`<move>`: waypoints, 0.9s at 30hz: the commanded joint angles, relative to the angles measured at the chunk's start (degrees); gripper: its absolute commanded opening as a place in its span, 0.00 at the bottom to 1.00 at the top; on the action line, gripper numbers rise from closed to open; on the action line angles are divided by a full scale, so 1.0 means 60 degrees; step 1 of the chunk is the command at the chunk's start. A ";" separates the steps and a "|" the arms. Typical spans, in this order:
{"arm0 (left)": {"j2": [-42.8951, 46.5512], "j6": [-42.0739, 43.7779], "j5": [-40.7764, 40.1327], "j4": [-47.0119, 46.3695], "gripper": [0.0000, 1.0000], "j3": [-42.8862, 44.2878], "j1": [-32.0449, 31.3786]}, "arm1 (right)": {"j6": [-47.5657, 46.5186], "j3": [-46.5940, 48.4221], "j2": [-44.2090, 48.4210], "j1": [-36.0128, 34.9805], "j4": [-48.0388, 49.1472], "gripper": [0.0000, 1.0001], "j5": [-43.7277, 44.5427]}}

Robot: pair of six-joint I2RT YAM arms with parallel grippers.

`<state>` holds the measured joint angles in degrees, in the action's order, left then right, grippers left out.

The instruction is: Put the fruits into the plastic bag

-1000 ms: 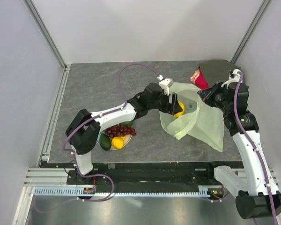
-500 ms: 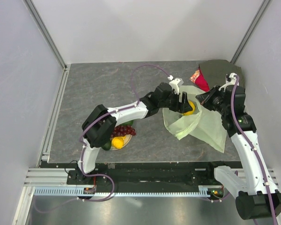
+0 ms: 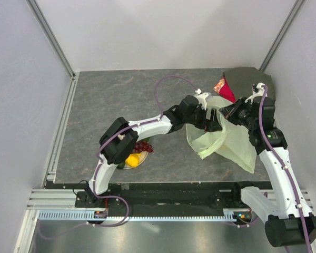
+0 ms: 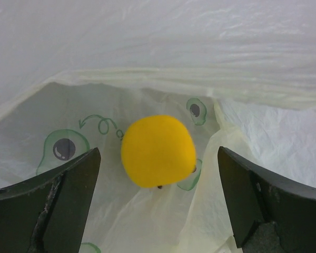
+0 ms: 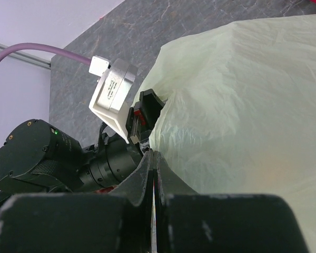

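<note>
Yellow fruit (image 4: 157, 151) lies free between left gripper's (image 4: 158, 158) parted jaws inside the plastic bag (image 3: 233, 146), right gripper's (image 5: 153, 161) jaws clamped on its rim; withdrawing seems next.

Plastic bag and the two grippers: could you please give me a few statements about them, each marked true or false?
1. The left gripper is shut on the yellow-orange fruit. False: its jaws stand open and the fruit lies apart from them on the bag's film.
2. The right gripper pinches the plastic bag. True.
3. The grape bunch lies inside the bag. False: it lies outside, well to the left of the bag in the top view.
4. The bag's film bears avocado prints. True.
</note>
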<state>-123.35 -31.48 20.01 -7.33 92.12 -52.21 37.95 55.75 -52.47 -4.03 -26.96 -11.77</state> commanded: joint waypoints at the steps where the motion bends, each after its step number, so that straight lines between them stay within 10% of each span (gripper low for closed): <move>1: 0.0343 0.0150 0.0137 -0.0125 0.99 0.0087 -0.0030 | 0.0076 -0.0077 0.0029 -0.0031 0.0289 0.00 -0.0060; 13: 0.2246 0.0632 -0.0303 -0.0726 0.99 -0.1669 0.0248 | 0.0076 -0.0019 0.0190 -0.0046 0.0245 0.00 0.0130; 27: 0.7986 0.2008 -0.1648 -0.0164 0.99 -0.6416 0.0980 | 0.0061 -0.0077 0.0278 -0.0046 0.0216 0.00 0.0072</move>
<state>-82.54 -25.85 16.32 -13.30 56.90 -48.42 37.95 55.53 -51.66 -4.03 -27.00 -11.57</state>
